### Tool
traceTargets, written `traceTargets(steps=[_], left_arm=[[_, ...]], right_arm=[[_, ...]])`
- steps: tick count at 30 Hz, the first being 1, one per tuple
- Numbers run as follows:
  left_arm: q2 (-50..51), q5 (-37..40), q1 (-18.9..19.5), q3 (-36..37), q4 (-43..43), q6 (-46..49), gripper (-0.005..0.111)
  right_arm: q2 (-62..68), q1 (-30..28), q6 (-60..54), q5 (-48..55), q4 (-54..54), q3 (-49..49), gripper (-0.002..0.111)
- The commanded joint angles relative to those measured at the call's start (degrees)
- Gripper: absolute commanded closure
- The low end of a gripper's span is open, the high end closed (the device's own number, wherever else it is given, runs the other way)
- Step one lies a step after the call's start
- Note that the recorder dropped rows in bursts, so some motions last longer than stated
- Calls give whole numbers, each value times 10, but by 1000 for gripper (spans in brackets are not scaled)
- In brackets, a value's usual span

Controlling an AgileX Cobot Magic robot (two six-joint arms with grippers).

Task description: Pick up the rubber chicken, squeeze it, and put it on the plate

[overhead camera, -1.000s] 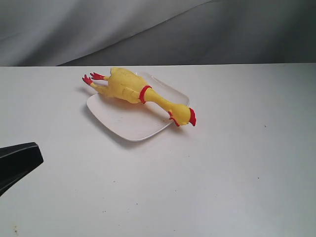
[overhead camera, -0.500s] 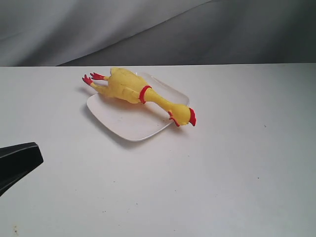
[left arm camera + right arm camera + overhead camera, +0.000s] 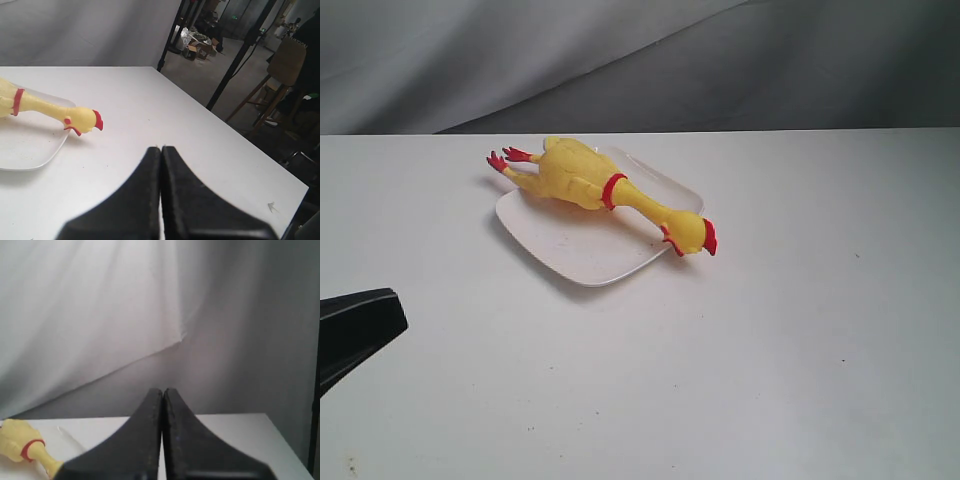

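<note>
Because the rubber chicken (image 3: 582, 178) is longer than the plate (image 3: 585, 255), it is laid diagonally across it, body on the white surface, red feet and head overhanging opposite edges. Placement is judged done. Left gripper (image 3: 160, 148) is held high and well apart, jaws pressed together, empty. Right gripper (image 3: 163, 390), likewise clenched on nothing, is shown only by its wrist view; it is not caught by the exterior view.
</note>
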Motion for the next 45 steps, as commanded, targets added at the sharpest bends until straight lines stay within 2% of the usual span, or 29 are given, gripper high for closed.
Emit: traceTargets(steps=[1, 10, 13, 20, 26, 45], left_arm=[[-3, 1, -1, 1, -3, -9, 106], [-3, 1, -1, 1, -3, -9, 106], [-3, 1, -1, 1, -3, -9, 106], [-3, 1, -1, 1, -3, -9, 106], [-3, 1, -1, 1, -3, -9, 106], [-3, 1, -1, 1, -3, -9, 106]], right_arm=[[-1, -5, 7, -47, 0, 69, 108], [-2, -5, 7, -212, -8, 238, 108], [-19, -5, 7, -229, -13, 280, 108], [-22, -5, 5, -178, -38, 281, 108], [-22, -5, -2, -79, -57, 281, 108], [-22, -5, -2, -80, -55, 281, 108]])
